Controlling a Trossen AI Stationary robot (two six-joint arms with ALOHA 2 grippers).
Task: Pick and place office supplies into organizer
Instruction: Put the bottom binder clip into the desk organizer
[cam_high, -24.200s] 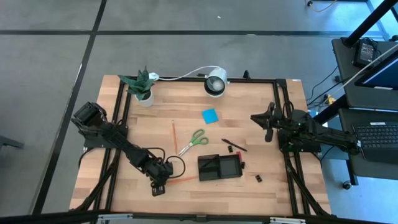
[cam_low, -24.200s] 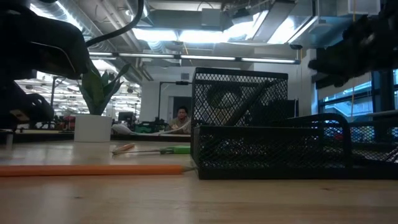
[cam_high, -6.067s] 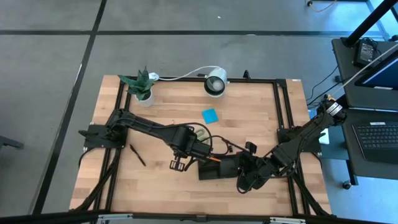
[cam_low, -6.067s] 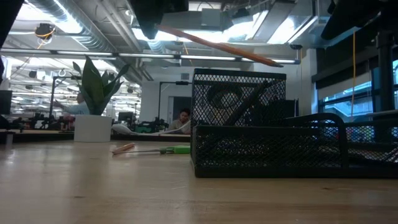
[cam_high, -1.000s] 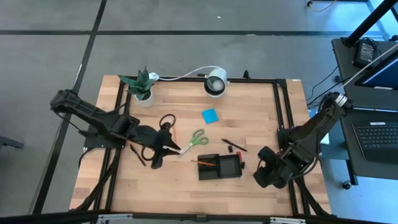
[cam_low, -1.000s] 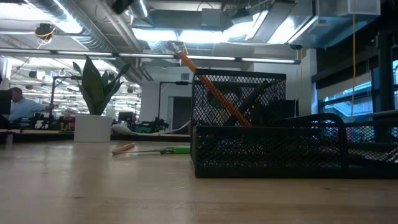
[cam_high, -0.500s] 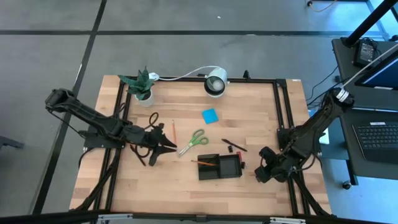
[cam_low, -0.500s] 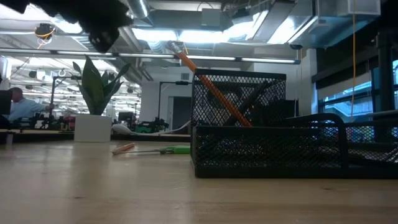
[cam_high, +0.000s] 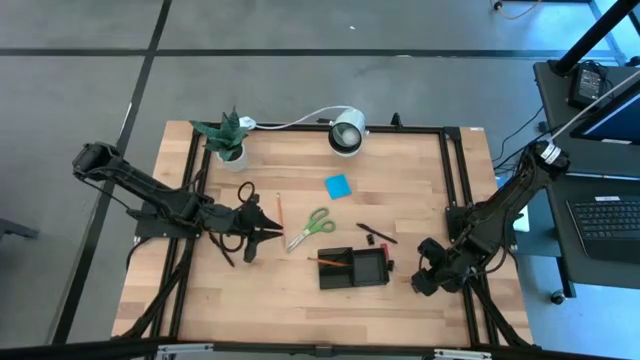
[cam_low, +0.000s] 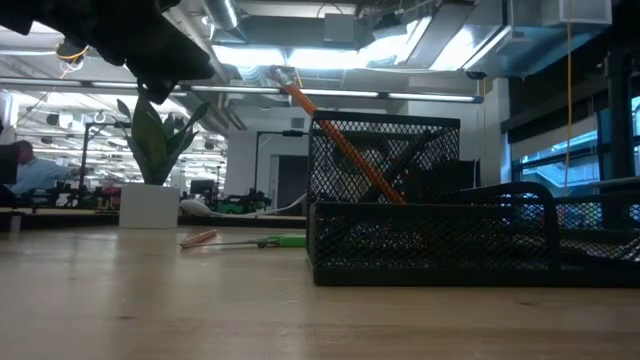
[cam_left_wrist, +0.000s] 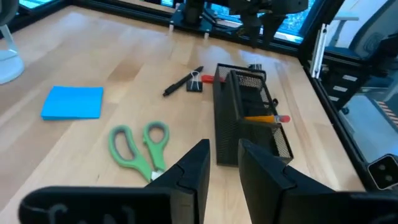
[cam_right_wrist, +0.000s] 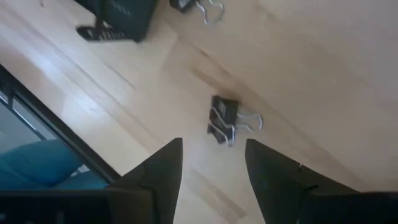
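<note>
Orange pencil leaning tilted in organizer, eraser end up

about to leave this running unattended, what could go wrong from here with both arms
1. The right end effector hovers open over a small binder clip lying flat; its fingers may slide off or flick it.
2. The pencil leans out over the organizer wall, so a passing arm might knock it out.
3. The left end effector points at the organizer, which it could bump if it moves forward.
</note>
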